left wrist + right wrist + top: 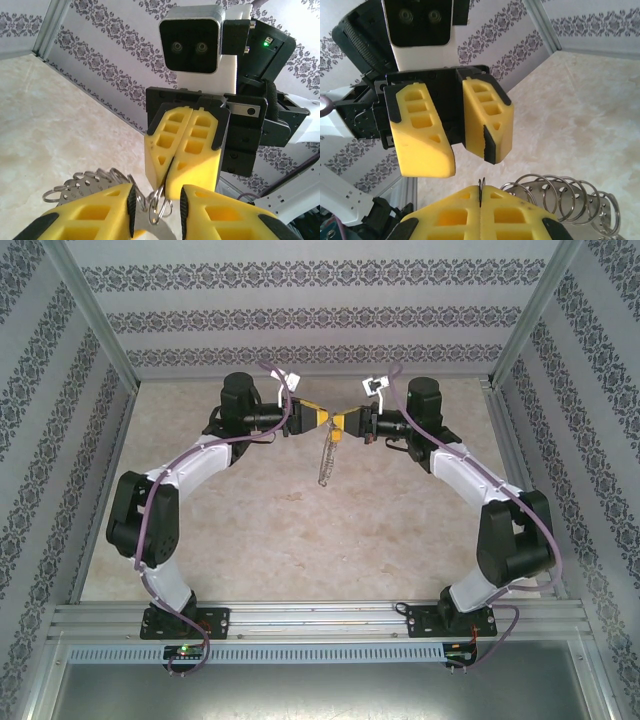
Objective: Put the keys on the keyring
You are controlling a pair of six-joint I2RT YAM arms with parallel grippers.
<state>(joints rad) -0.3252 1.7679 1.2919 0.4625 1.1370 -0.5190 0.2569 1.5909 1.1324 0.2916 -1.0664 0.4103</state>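
left arm (195, 465): bolted at the near edge, left of centre; it bowed out toward the left edge, then reached in over the middle of the far half of the surface (250, 540).
left end effector (322, 420): pointed right, nose to nose with its partner. Its yellow fingers (422, 135) stood a modest gap apart. From its own wrist view a few rings sat in that gap, and I couldn't tell whether the pads touched them.
keyring (324, 458): up in the air where the two end effectors met, over the middle of the surface toward the far edge. It dangled from that meeting point as a thin grey strand. I couldn't tell whether its lower end reached the surface.
split rings (555, 197): bunched along the hoop's rim, fanned out just beside the fingertips.
right end effector (341, 423): pointed left, fingers (197, 145) pressed tight together, with a thin wire of the keyring nipped at the very tips.
right arm (465, 470): bolted at the near edge, right of centre; it bowed out toward the right edge, mirroring the other.
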